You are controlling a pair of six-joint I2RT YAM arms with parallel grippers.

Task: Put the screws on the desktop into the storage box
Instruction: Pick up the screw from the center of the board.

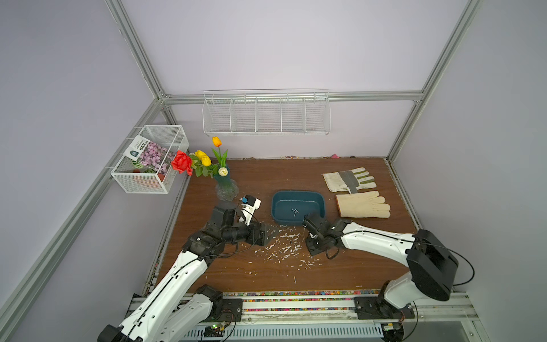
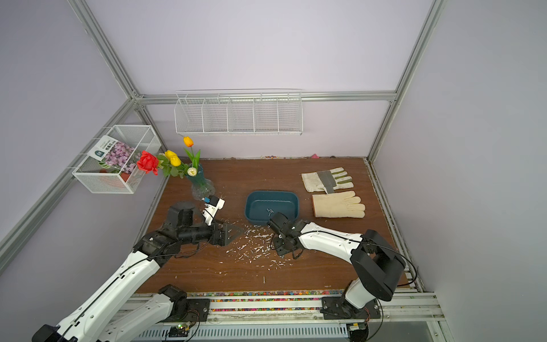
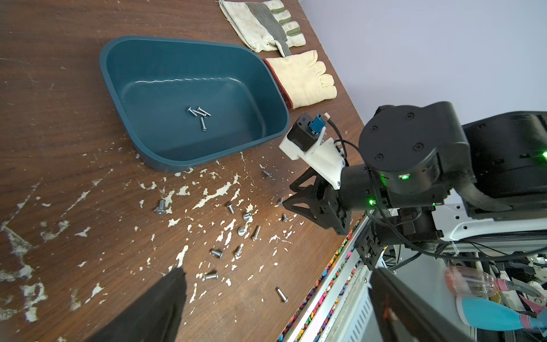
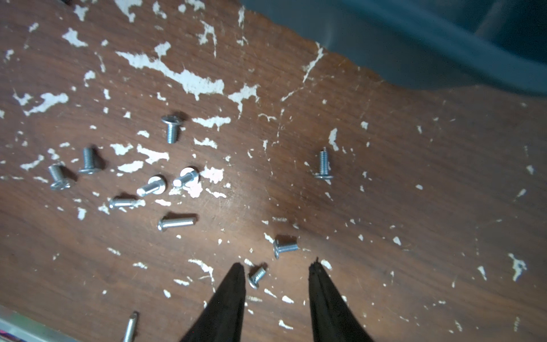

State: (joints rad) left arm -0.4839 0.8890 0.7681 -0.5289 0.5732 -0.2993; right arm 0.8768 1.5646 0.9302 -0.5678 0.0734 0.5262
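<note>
The teal storage box (image 1: 299, 195) sits mid-desktop (image 1: 266, 177) with several screws (image 3: 199, 114) lying in it. More screws (image 3: 242, 225) are scattered among white flecks in front of the box, and a lone one (image 1: 294, 279) lies nearer the front edge. My right gripper (image 4: 278, 268) is low over the board with its jaws apart. A short screw (image 4: 257, 277) lies between them, close beside one finger (image 4: 236, 284), and another screw (image 4: 285, 245) lies just past the tips. My left gripper (image 3: 276, 271) hovers wide open and empty, to the left of the scatter.
Two work gloves (image 1: 349, 179) (image 1: 364, 204) lie right of the box. A glass vase of flowers (image 1: 226, 186) stands behind the left arm. White wire baskets (image 1: 149, 158) (image 1: 266, 114) hang on the walls. An aluminium rail (image 1: 296, 303) runs along the front edge.
</note>
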